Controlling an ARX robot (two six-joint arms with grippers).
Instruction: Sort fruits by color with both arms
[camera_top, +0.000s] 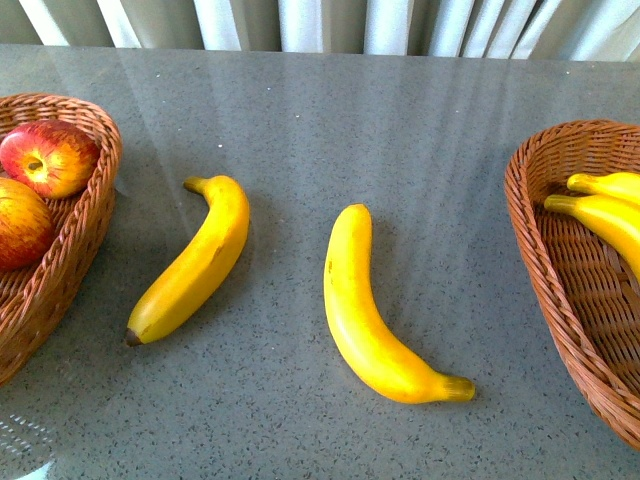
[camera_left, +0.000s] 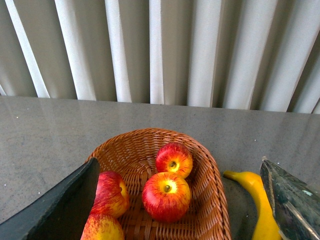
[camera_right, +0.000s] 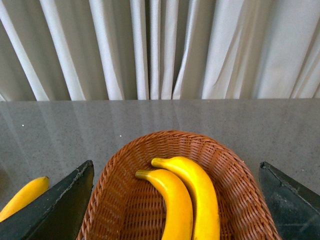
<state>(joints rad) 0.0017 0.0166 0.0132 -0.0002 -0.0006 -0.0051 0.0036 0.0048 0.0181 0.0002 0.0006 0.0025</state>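
Left gripper (camera_left: 179, 167) holds its jaws wide apart by the left wicker basket (camera_left: 212, 200); the right gripper (camera_right: 176, 167) does likewise by the right wicker basket (camera_right: 235, 185). Their grey speckled surface (camera_top: 320, 110) meets pale pleated curtains (camera_top: 300, 25). Seemingly four apples (camera_left: 166, 196), two partly hidden, sit in the left basket. Of four bananas (camera_top: 195, 260), two lie in the right basket and two on the surface between the baskets.
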